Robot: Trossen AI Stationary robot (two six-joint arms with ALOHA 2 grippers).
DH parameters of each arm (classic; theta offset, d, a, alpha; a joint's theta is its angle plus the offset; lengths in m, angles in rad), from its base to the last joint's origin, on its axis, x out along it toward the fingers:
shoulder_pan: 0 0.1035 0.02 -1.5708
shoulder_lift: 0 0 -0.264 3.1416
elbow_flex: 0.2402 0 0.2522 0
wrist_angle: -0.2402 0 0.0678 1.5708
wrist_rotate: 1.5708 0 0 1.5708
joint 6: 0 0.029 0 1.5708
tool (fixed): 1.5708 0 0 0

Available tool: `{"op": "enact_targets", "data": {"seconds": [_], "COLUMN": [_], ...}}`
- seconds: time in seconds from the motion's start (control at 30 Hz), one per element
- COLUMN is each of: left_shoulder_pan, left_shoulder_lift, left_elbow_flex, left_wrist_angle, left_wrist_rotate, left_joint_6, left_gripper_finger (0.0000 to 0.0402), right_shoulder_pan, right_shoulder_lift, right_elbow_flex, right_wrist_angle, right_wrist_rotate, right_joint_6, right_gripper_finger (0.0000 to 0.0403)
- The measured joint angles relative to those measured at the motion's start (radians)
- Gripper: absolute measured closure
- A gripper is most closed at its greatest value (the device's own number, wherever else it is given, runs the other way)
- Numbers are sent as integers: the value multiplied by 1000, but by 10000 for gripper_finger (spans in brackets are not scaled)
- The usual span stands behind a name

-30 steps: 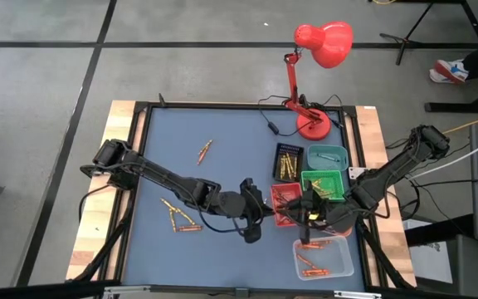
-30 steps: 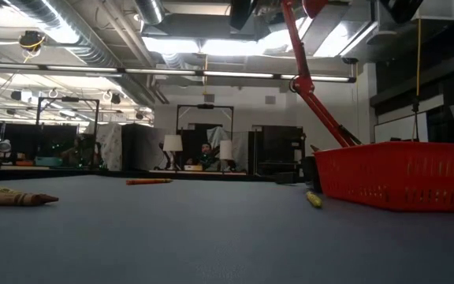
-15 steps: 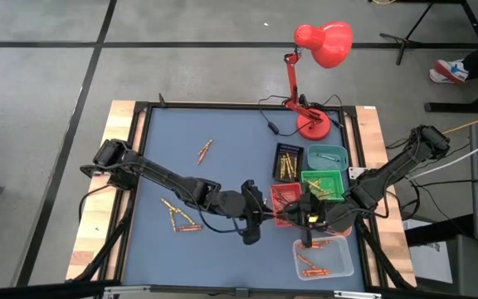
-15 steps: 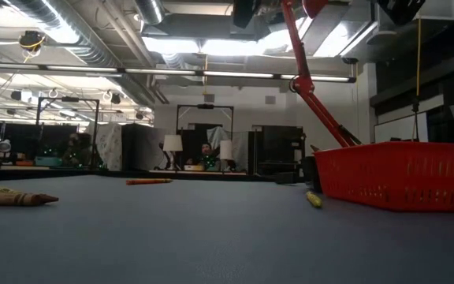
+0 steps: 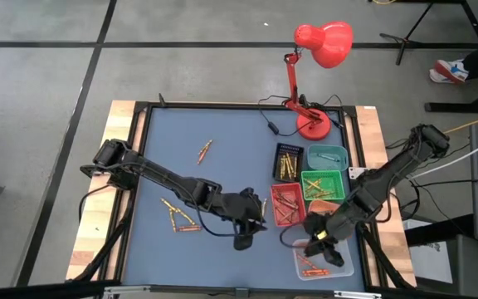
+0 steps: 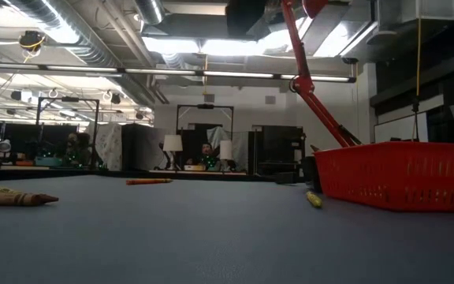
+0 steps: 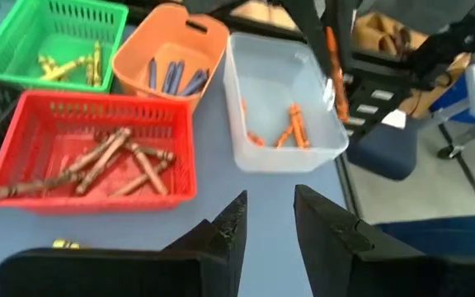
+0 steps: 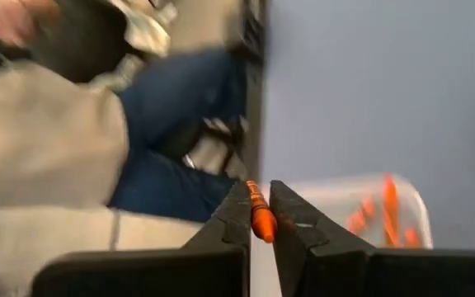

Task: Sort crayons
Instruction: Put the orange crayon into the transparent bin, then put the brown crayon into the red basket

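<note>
My right gripper [image 5: 319, 247] hangs over the clear tray [image 5: 338, 264] at the near right, shut on an orange crayon [image 8: 261, 219]. The tray holds several orange crayons [image 7: 291, 130]. My left gripper [image 7: 266, 223] stands partly open and empty just left of the red tray [image 5: 285, 204], which holds brown-red crayons [image 7: 114, 161]. Loose crayons lie on the blue mat at the near left [image 5: 178, 218] and farther back [image 5: 204, 150]. One yellow crayon [image 6: 313, 199] lies by the red tray's wall. My right gripper pinches the orange crayon [image 7: 334, 66] between its two fingers; in the right wrist view one end [image 8: 262, 224] shows between the fingertips. The fingers come slanting down from above. The crayon stands nearly upright, lifted clear above the clear tray.
Green [image 5: 322, 184], black [image 5: 287, 162] and teal [image 5: 327, 154] trays stand behind the red one, and an orange tray [image 7: 167, 51] holds blue crayons. A red desk lamp [image 5: 314, 124] stands at the far right. A person's legs [image 8: 192, 115] show beyond the table edge.
My right gripper has swung from over the red tray toward the table's near edge, turning as it went, and now hangs over the clear tray with the orange crayon. My left gripper has tipped a little where it stood.
</note>
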State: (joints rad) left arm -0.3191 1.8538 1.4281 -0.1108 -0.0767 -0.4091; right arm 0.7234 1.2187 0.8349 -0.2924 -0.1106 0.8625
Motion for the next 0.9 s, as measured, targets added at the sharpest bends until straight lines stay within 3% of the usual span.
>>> {"op": "enact_targets", "data": {"seconds": [0.2, 0.33, 0.63, 0.77, 0.9], "left_shoulder_pan": [0, 0, -20, -62, -123], "left_shoulder_lift": [0, 0, 0, 0, 0], "left_elbow_flex": [0, 0, 0, 0, 0], "left_wrist_angle": [-117, -232, -628, -838, -959], "left_wrist_rotate": [1, 5, 237, 238, 174], "left_joint_6": [-1, -20, -113, -164, -199], "left_gripper_finger": [314, 314, 315, 315, 315], "right_shoulder_pan": [53, 71, 68, 68, 68], "right_shoulder_lift": [1, 1, 1, 1, 1], "right_elbow_flex": [0, 0, 0, 0, 0], "right_wrist_angle": [-207, -256, -256, -257, -257], "right_wrist_rotate": [-1, -1, -4, -5, -5], "right_joint_6": [107, 163, 181, 181, 181], "right_gripper_finger": [368, 352, 343, 343, 342]}}
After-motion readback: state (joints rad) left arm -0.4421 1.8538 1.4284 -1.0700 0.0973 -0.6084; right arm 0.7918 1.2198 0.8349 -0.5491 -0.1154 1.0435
